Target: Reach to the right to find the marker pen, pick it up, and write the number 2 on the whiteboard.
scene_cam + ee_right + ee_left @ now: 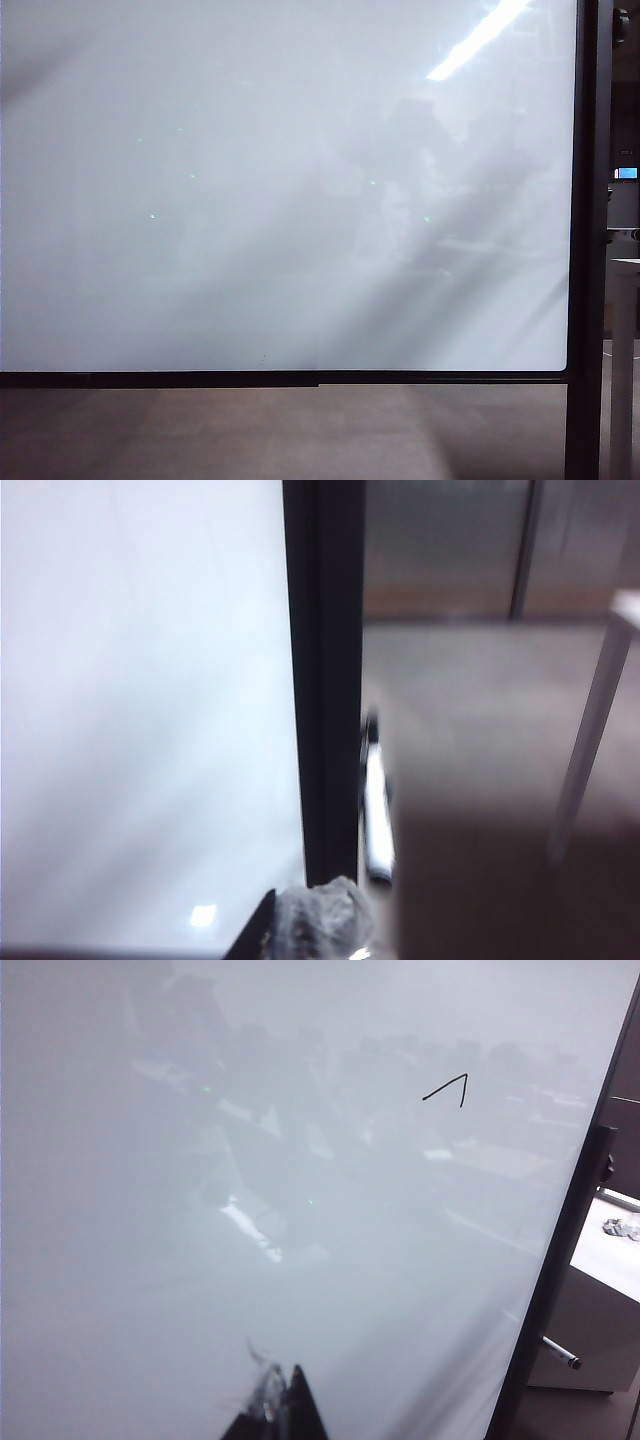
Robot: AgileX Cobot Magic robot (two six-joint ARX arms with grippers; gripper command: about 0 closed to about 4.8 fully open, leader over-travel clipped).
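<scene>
The whiteboard (280, 200) fills the exterior view, and neither gripper shows there. In the left wrist view the whiteboard (200, 1210) carries a small black angular stroke (446, 1090) like a caret; no whole number 2 is in view. My left gripper (283, 1400) points at the board with its tips together and nothing held. The marker pen (560, 1352), whitish with a dark tip, sticks out beyond the black post (560, 1260). In the blurred right wrist view the marker pen (377, 815) lies beside the post (325, 680), a little ahead of my shut, empty right gripper (300, 920).
The board's black frame runs along its lower edge (300, 378), and its upright post (588, 250) stands at the right. Beyond the post is a white table (625, 265), whose leg (590, 730) stands near the pen. Brown floor lies below the board.
</scene>
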